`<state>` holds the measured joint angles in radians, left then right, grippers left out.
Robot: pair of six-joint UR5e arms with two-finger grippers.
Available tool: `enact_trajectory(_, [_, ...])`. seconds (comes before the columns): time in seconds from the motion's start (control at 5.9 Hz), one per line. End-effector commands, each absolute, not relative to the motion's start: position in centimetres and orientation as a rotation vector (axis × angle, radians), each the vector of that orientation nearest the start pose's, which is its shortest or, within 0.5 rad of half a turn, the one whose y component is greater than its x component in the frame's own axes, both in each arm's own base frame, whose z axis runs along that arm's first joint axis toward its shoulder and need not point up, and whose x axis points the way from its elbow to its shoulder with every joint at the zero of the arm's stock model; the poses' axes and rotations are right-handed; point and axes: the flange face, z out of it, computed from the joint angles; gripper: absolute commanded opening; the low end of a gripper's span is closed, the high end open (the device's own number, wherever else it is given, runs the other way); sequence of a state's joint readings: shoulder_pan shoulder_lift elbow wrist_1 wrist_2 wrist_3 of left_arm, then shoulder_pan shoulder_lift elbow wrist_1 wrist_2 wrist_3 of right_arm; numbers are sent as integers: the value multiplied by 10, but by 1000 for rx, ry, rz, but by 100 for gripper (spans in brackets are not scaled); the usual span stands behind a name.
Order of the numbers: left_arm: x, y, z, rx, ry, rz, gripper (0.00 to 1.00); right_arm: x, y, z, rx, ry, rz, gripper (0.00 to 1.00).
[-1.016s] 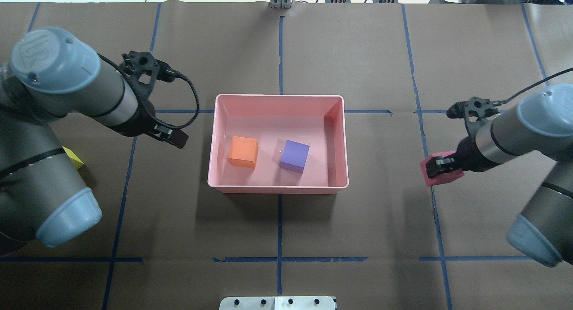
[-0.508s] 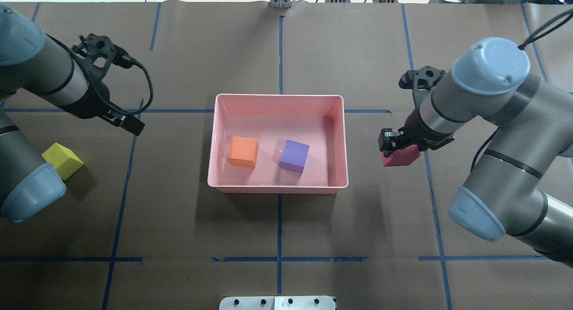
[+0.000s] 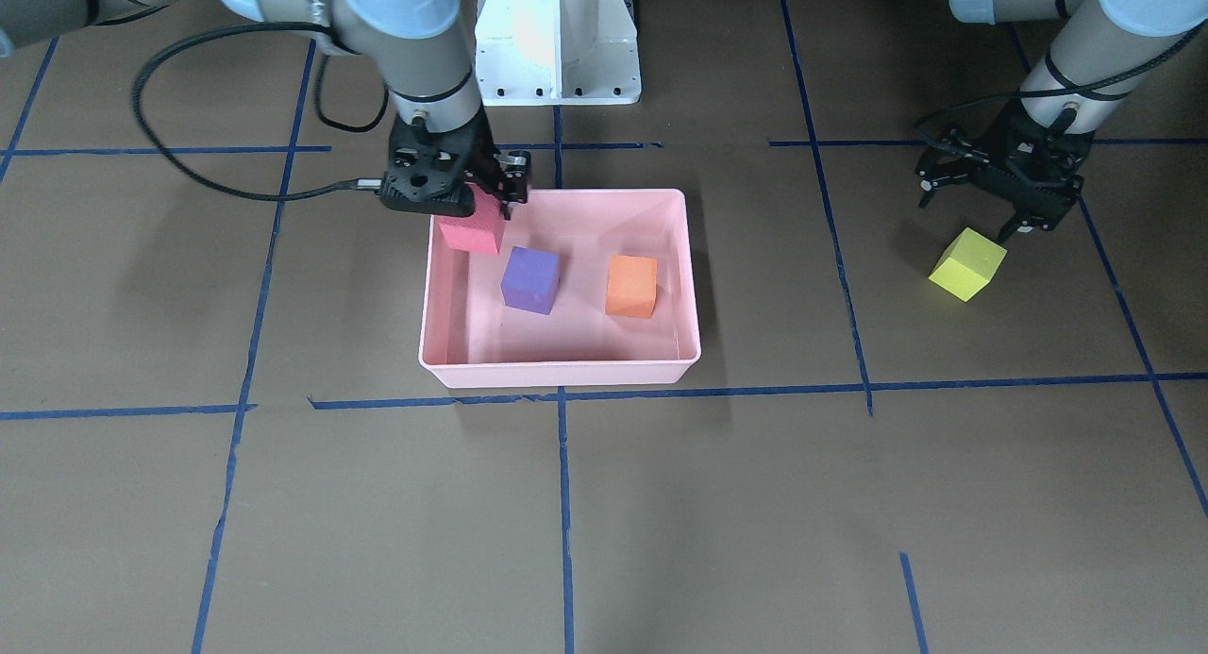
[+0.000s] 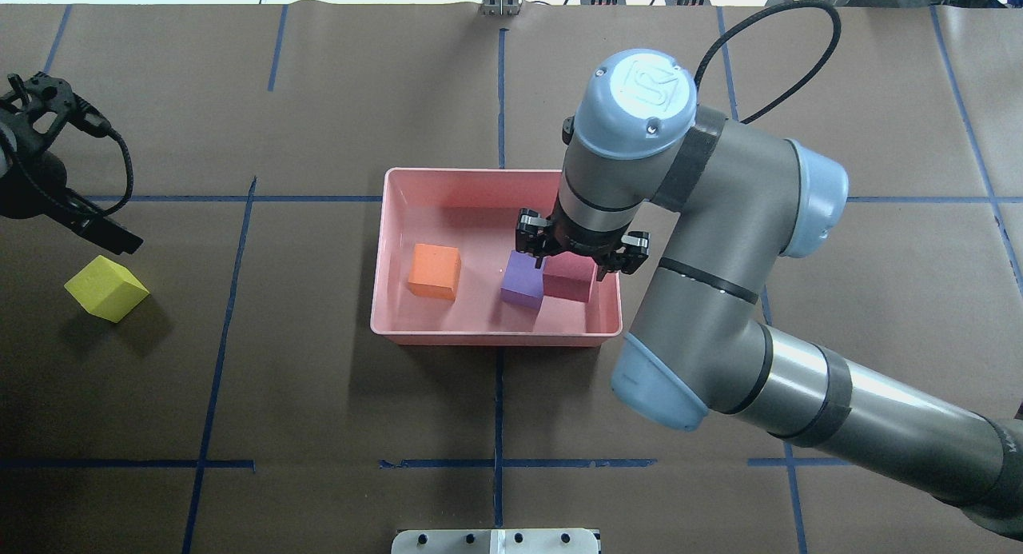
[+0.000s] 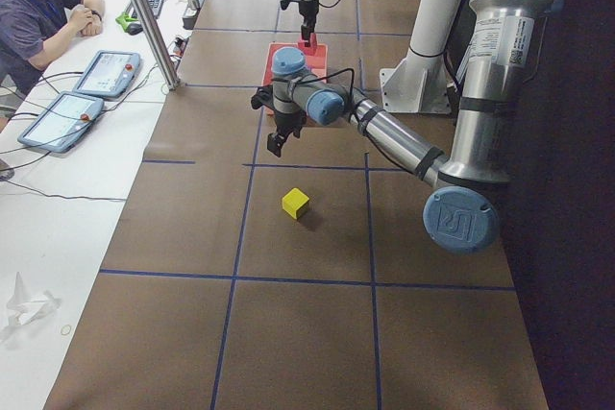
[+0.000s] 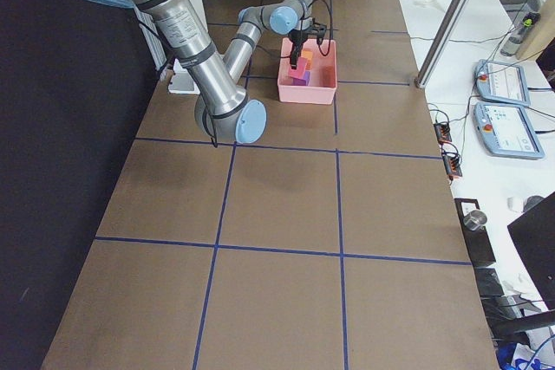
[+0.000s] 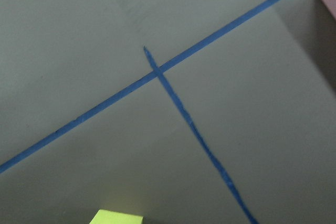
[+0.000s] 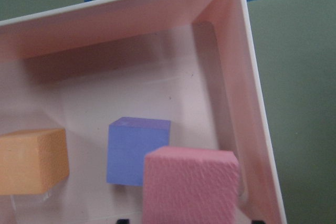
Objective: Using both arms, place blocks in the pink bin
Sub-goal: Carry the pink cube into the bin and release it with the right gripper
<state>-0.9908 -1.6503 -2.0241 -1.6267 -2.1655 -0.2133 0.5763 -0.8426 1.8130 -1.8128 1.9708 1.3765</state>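
Observation:
My right gripper [image 4: 577,260] is opening to let go of the red block [image 4: 567,278] over the pink bin [image 4: 495,336], at its right end, beside the purple block [image 4: 526,279]. The orange block [image 4: 435,271] lies on the bin floor further left. In the right wrist view the red block [image 8: 189,184] hangs in front of the purple block [image 8: 137,148]. My left gripper [image 4: 112,236] is open and empty at the table's far left. It is just beyond the yellow-green block [image 4: 106,288], which lies on the table and shows at the bottom edge of the left wrist view [image 7: 118,217].
The brown table cover [image 4: 495,410] carries blue tape lines. The white pedestal [image 3: 557,41] stands behind the bin in the front-facing view. A grey plate [image 4: 495,542] sits at the near edge. An operator [image 5: 38,7] sits at a side desk with tablets.
My right arm swung left with the red block, from outside the bin's right wall to over the bin beside the purple block. My left gripper drew further left, past the yellow-green block.

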Motion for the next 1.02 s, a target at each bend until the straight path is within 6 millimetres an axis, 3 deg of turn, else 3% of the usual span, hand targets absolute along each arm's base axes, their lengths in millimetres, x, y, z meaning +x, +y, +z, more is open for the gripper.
enact_trajectory(0.0, [204,-457,442,334,771,543,100,-491,-420,151,-52,-809,238,100])
enact_trajectory(0.34, [210,-466,526,435,808,566,100,-479,-413,168,-47,-801,217,100])
enact_trajectory(0.51, [211,-467,541,449,813,568,100,-473,-409,174,-40,-801,204,100])
enact_trajectory(0.85, [214,-468,553,419,810,550,100,-472,-409,177,-42,-799,204,100])
